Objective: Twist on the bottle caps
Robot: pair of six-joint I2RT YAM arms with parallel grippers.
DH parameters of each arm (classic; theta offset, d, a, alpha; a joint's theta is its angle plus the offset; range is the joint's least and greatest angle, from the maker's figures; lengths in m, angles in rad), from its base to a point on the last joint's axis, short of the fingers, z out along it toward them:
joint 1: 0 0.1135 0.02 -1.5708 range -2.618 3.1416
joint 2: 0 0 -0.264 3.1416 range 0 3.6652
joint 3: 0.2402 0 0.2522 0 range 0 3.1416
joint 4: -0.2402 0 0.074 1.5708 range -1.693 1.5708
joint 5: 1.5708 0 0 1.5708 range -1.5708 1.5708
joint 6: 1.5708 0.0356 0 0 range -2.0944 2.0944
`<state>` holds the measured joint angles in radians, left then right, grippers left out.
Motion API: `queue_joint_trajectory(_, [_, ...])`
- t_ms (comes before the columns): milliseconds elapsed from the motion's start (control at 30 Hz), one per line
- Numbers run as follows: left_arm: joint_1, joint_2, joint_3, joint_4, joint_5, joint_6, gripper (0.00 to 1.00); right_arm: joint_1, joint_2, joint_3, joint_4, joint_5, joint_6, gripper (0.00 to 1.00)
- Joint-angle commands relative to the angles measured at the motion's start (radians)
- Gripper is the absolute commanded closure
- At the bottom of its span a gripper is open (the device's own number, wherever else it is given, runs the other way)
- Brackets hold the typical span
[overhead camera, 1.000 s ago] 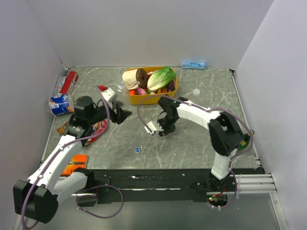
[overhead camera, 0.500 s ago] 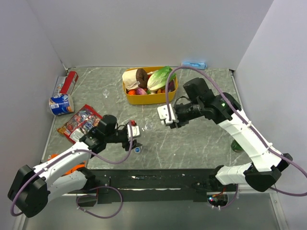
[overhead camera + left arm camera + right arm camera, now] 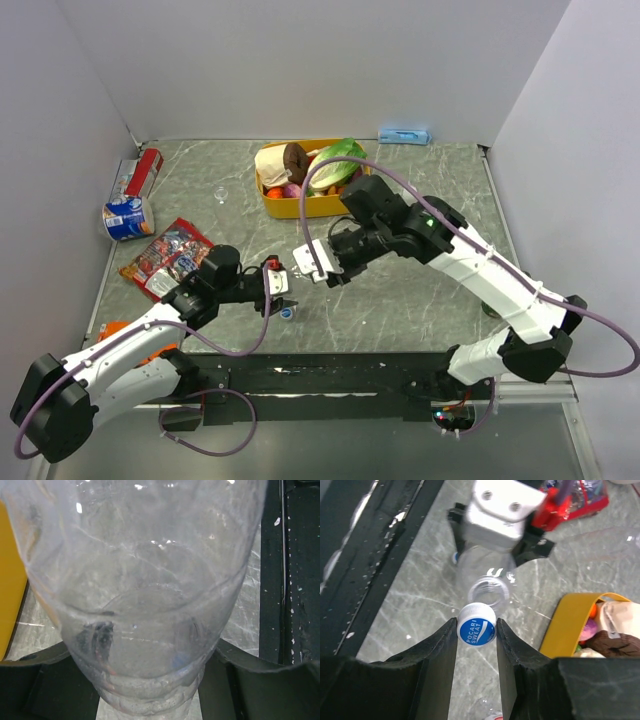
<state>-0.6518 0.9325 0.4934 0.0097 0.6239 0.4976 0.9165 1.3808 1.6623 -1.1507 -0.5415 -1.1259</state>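
Observation:
My left gripper (image 3: 281, 281) is shut on a clear bottle (image 3: 150, 580), which fills the left wrist view between the black fingers (image 3: 250, 680). In the right wrist view the bottle's open mouth (image 3: 491, 591) faces my right gripper (image 3: 477, 630). That gripper is shut on a blue-topped bottle cap (image 3: 477, 624), held just in front of the mouth and a little below it, apart from it. In the top view my right gripper (image 3: 301, 269) is close beside the left one. Another blue cap (image 3: 287, 312) lies on the table near the front edge.
A yellow tub (image 3: 300, 208) of toy food stands at the back centre. A snack bag (image 3: 165, 258), a tin (image 3: 125, 218) and a red box (image 3: 147, 168) are on the left. A clear bottle (image 3: 220, 193) lies to the right of the tin and the box. An orange packet (image 3: 150, 345) lies front left.
My right gripper has risen with the cap, close up to the bottle in my left gripper. The left gripper has moved down and nearer.

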Motion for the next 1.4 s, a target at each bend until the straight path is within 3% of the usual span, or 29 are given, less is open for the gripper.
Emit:
queue_joint_trajectory(0, [-0.008, -0.023, -0.003, 0.042, 0.037, 0.024, 0.99, 0.008, 0.024, 0.068, 0.055, 0.028, 0.014, 0.69])
queue_joint_trajectory(800, [-0.017, -0.011, 0.008, 0.101, 0.028, 0.001, 0.99, 0.073, 0.077, 0.076, -0.014, 0.066, -0.061, 0.68])
queue_joint_trajectory(1000, [-0.017, -0.037, -0.027, 0.182, -0.018, -0.070, 0.99, 0.073, 0.124, 0.111, -0.033, 0.080, 0.035, 0.68])
queue_joint_trajectory(1367, [-0.016, -0.075, -0.081, 0.368, -0.148, -0.286, 0.99, 0.032, 0.326, 0.359, -0.102, 0.133, 0.420, 0.71])
